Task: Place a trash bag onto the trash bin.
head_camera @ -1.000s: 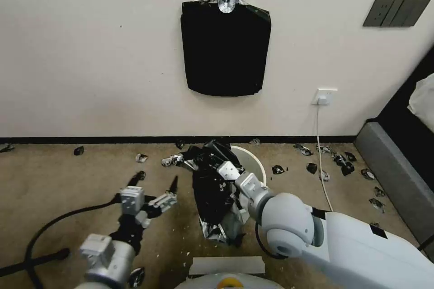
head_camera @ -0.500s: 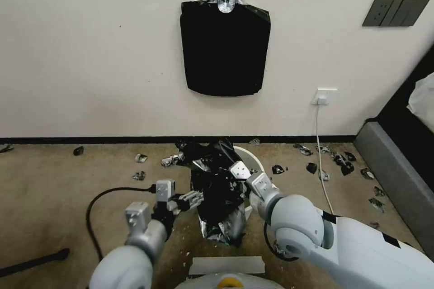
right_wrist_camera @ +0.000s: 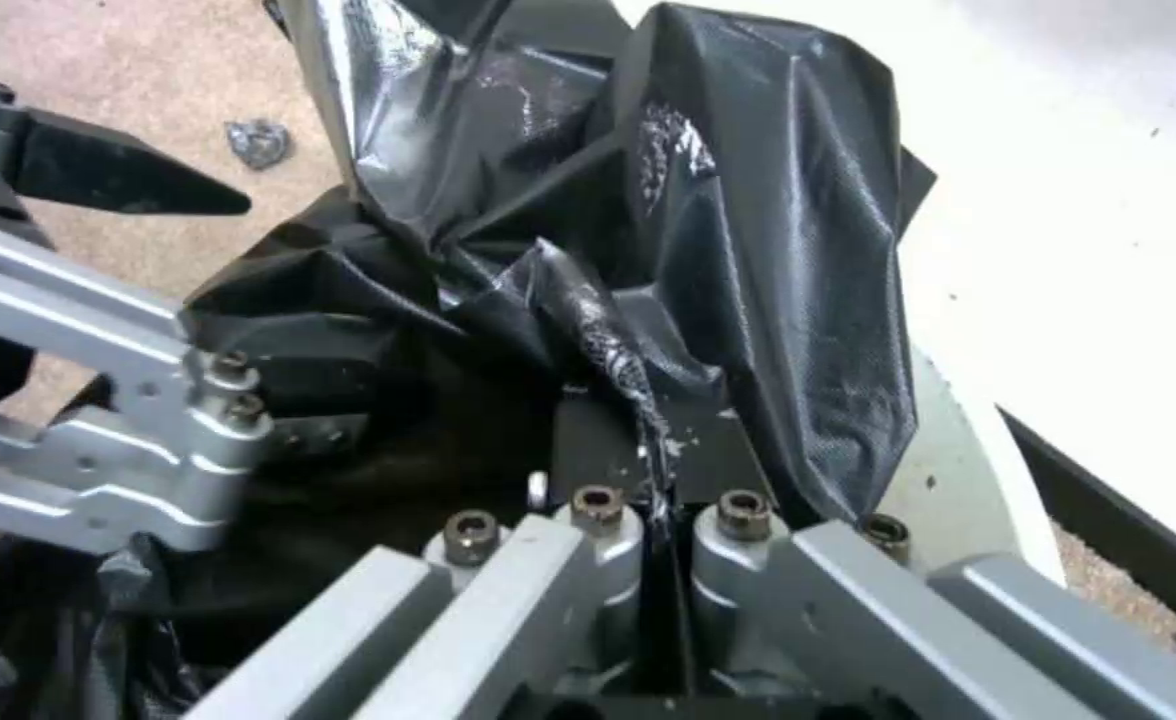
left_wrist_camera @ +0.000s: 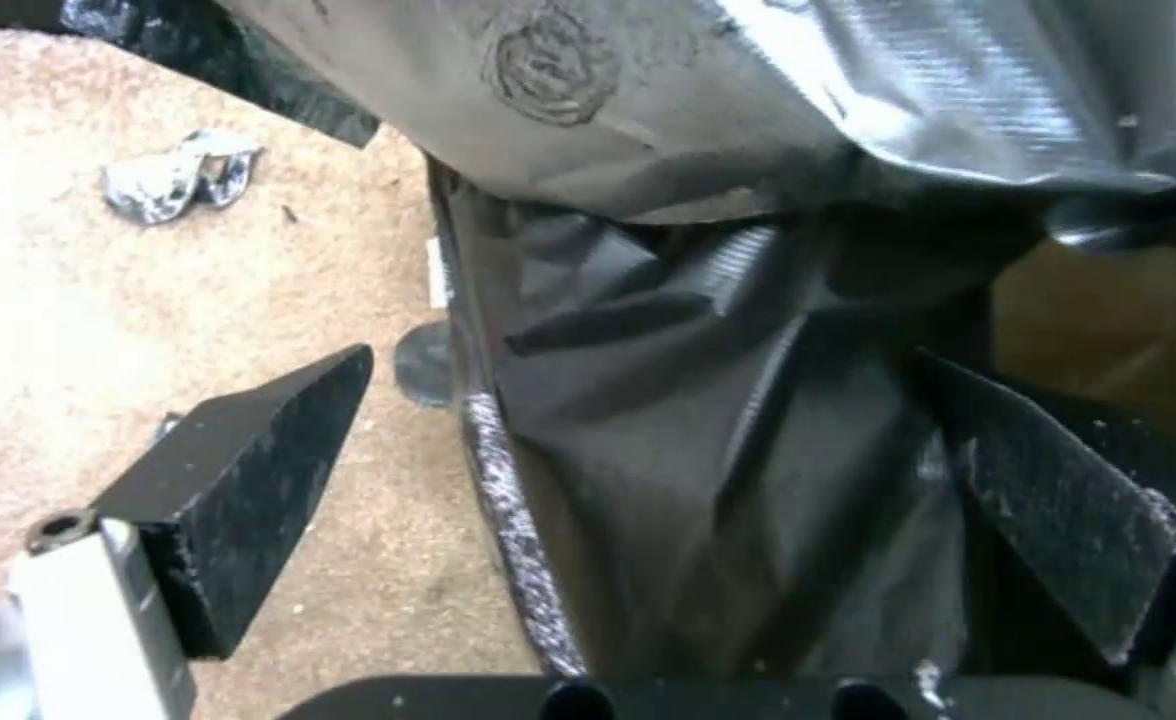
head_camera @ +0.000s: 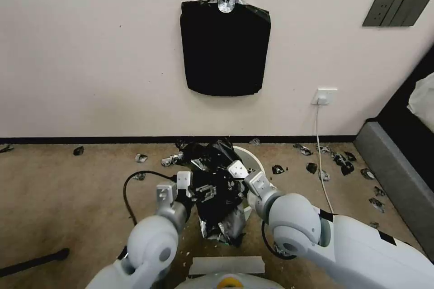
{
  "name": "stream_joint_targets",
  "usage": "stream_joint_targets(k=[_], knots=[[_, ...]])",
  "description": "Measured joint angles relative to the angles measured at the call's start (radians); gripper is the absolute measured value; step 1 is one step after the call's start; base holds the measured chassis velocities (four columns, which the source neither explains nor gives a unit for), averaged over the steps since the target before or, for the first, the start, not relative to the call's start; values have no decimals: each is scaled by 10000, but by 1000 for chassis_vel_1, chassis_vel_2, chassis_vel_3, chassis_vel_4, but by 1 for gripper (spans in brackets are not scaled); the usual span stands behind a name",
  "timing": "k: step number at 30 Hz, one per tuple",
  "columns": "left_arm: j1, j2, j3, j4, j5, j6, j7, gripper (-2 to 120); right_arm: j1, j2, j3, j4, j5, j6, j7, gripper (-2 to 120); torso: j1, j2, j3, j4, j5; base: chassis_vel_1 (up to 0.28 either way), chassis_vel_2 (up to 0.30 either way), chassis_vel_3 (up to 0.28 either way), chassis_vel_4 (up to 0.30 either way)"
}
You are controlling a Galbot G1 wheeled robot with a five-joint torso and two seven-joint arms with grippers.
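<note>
The crinkled black trash bag (head_camera: pixel 216 189) hangs bunched over the near-left side of the white trash bin (head_camera: pixel 253 158), covering most of it and trailing down to the carpet. My right gripper (head_camera: pixel 231 175) is shut on a fold of the trash bag (right_wrist_camera: pixel 748 230) at the bin's rim (right_wrist_camera: pixel 951 470). From the left, my left gripper (head_camera: pixel 206 189) has come in open. Its black fingers (left_wrist_camera: pixel 255 480) straddle a hanging edge of the trash bag (left_wrist_camera: pixel 695 450) without pinching it. In the right wrist view, the left gripper (right_wrist_camera: pixel 148 300) shows beside the bag.
A flat black slab of bags (head_camera: pixel 225 47) hangs on the wall above. Small black scraps (head_camera: pixel 343 162) litter the carpet. A white cord (head_camera: pixel 322 162) runs down from a wall socket. Grey furniture (head_camera: pixel 398 180) stands at the right. A black cable (head_camera: pixel 131 189) loops left of my arm.
My left arm has swung in from the left, and its open gripper now sits around the bag's edge. My right gripper has kept its hold on the bag and shifted slightly.
</note>
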Motion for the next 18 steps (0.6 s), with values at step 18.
stream_joint_targets(k=[18], knots=[[-1021, -26, 487, 847, -1311, 539, -953, 75, 142, 116, -136, -201, -5, 0, -13, 0, 0, 0, 0, 1, -1, 0, 0, 0, 0]])
